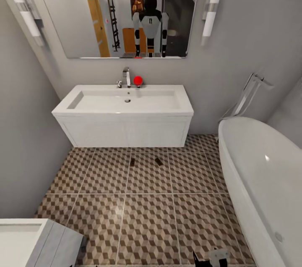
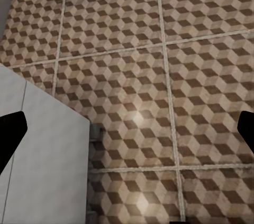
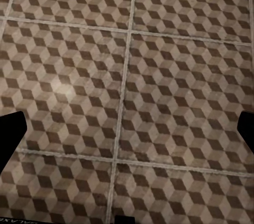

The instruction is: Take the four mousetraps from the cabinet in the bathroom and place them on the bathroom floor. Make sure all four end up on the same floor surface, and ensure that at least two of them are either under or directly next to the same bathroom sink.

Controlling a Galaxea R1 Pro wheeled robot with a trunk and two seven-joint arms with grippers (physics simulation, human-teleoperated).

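Two likely mousetraps [image 1: 145, 161] before empty sink [image 1: 124, 109].

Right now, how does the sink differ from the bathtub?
The sink is a rectangular basin hung on the wall; the bathtub is oval and stands on the tiled floor. The sink's chrome faucet sits on its rim; the bathtub's tap rises beside it. Both are white.

Two mousetraps are lying on the bathroom floor [image 1: 147, 216], at the middle of the head view: one mousetrap [image 1: 132, 161] and a second mousetrap [image 1: 158, 160] just right of it. One bathroom sink [image 1: 126, 109] is hanging above them, one mirror [image 1: 126, 6] is sitting at top center, two wall lights are flanking it, and one bathtub [image 1: 260, 174] is filling the right.
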